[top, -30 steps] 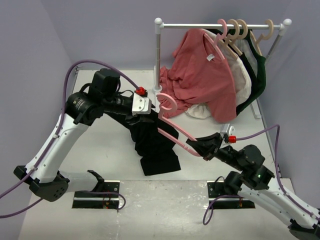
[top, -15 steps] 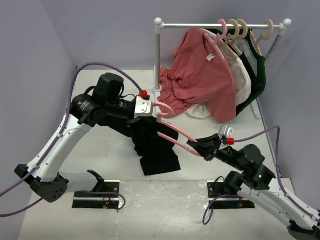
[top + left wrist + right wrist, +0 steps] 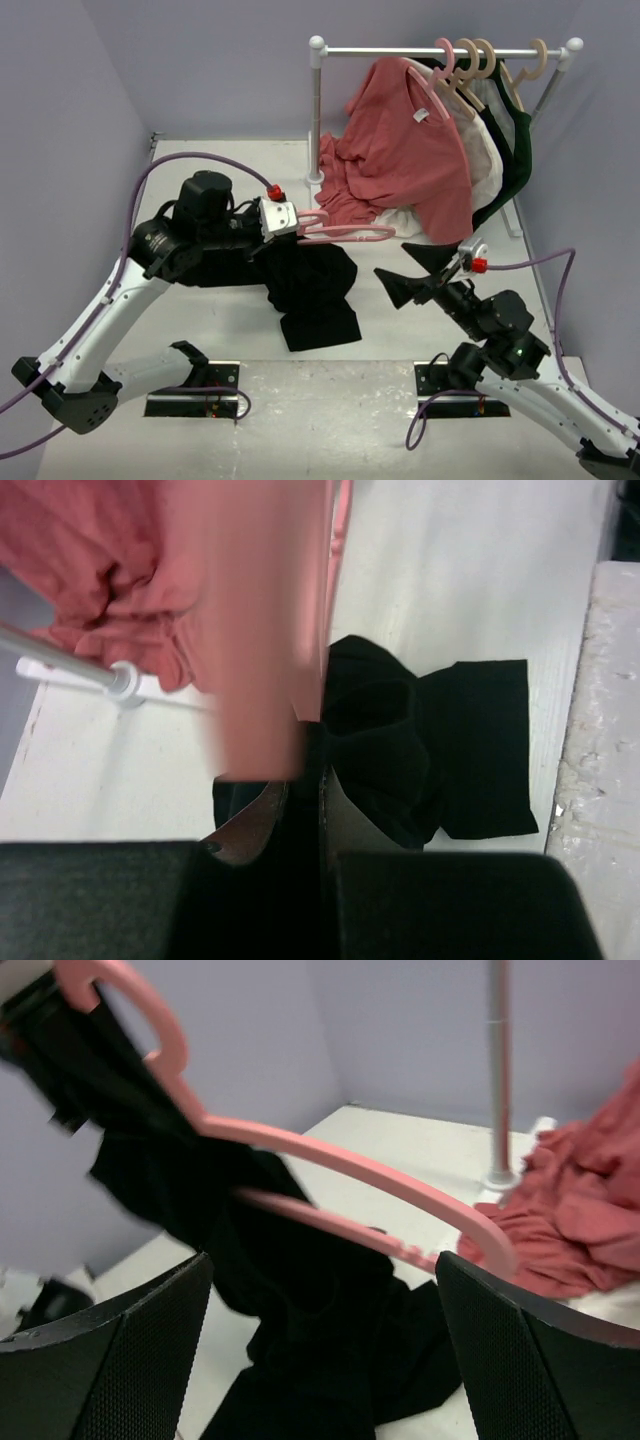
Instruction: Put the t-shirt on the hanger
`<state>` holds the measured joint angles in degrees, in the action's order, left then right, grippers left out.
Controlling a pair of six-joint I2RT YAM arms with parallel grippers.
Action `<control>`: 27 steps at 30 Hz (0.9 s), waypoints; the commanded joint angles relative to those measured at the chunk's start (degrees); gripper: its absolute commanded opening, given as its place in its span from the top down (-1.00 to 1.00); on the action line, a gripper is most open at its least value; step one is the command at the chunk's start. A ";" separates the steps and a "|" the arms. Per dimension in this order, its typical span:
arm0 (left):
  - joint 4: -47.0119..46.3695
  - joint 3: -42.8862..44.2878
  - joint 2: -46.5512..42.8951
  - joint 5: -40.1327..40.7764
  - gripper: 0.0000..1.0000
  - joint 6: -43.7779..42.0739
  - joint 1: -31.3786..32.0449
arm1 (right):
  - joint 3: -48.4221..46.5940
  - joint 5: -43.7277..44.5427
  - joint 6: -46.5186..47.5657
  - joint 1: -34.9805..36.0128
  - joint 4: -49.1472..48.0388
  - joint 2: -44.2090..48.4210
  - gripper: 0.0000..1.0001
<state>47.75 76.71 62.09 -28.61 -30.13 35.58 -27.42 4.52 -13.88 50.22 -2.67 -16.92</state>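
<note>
With the right gripper [image 3: 408, 271] gaping open, the left gripper [image 3: 290, 222] alone is clamping the pink hanger [image 3: 352, 236], which could twist out of the black t-shirt [image 3: 315, 290] below it.

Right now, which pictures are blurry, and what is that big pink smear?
Left wrist view: the smear is probably the hanger, too close to focus; the t-shirt behind looks sharper. Right wrist view: mildly soft, blurriest at the upper left. Top view: sharp, evenly lit.
</note>
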 commanded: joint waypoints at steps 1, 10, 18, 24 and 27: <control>-6.60 -2.10 -6.13 9.43 1.00 6.56 -0.32 | 1.86 21.99 -16.30 0.23 2.36 2.44 -0.81; -10.08 -6.40 -11.02 7.38 1.00 9.25 -0.34 | 4.08 4.84 -31.43 0.23 -12.27 -20.92 -0.31; -14.21 -9.06 -11.91 10.35 1.00 13.72 -0.43 | -3.37 -4.13 -36.22 0.84 -25.08 -45.02 -0.25; -16.26 -9.96 -10.78 9.36 1.00 15.78 -0.43 | -3.92 -4.17 -38.64 1.31 -30.89 -52.78 -0.24; -17.28 -10.54 -10.58 8.02 1.00 16.44 -0.41 | -4.90 -3.40 -38.76 1.37 -31.59 -54.89 -0.16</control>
<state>36.61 66.71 51.50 -19.13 -15.99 35.31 -29.46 0.69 -50.37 51.29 -28.40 -69.47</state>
